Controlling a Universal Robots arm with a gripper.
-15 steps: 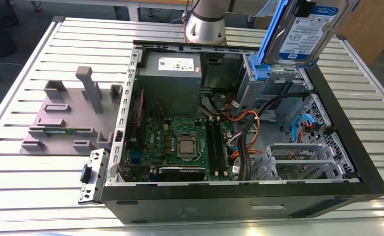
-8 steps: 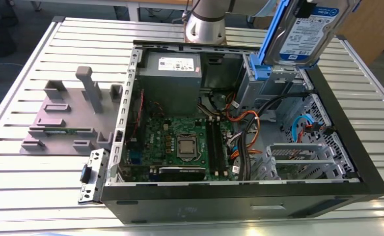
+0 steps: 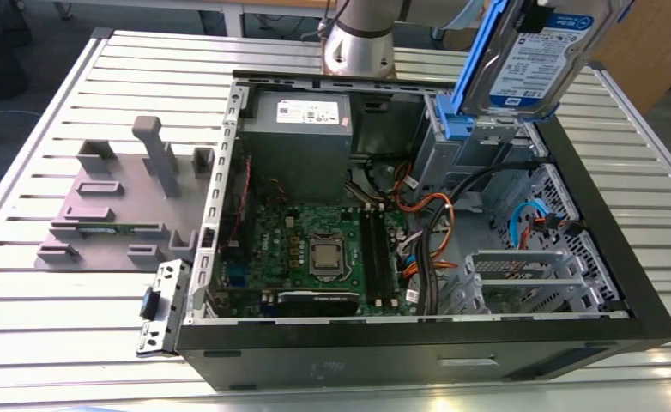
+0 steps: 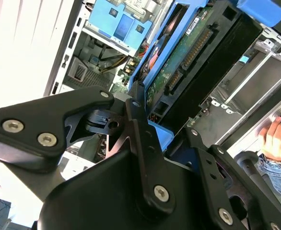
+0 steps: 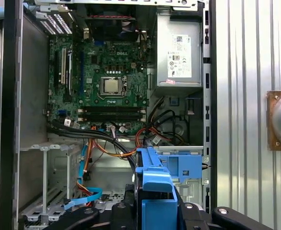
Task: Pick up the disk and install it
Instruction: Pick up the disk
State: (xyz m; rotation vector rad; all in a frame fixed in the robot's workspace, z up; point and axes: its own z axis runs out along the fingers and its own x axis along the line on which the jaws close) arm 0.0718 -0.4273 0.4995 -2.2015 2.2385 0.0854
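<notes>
Disk (image 3: 538,53) is up in the air over the far corner of the open case (image 3: 427,330), on the exterior view's right, clear of the table (image 3: 141,77). The jaws are clamped on it, one black finger on each side of its blue bracket (image 5: 155,184), as the second wrist view shows. I see no slack in the grip.

It is held steeply tilted, close to upright, with the label facing the exterior camera and the lower end just above the drive bay (image 3: 490,139). My guess is that this pose keeps it lined up over the bay and off the cables (image 3: 427,215). I cannot tell whether the bracket's lower end touches the bay. A blue latch (image 5: 183,165) sits in the bay just beside the bracket.

The case lies on its side with the panel off, so the motherboard (image 3: 312,245) and power supply (image 3: 301,129) face up. That probably allows reach from above. A person's hand (image 4: 276,139) rests near the case edge.

Disk look:
- flat silver-grey slab
- white-and-blue label on one face
- green circuit board and a dark connector strip on the other face (image 4: 179,72)
- bright blue plastic bracket along the edges
- rigid with hard edges, so it should not flex in the grip
</notes>
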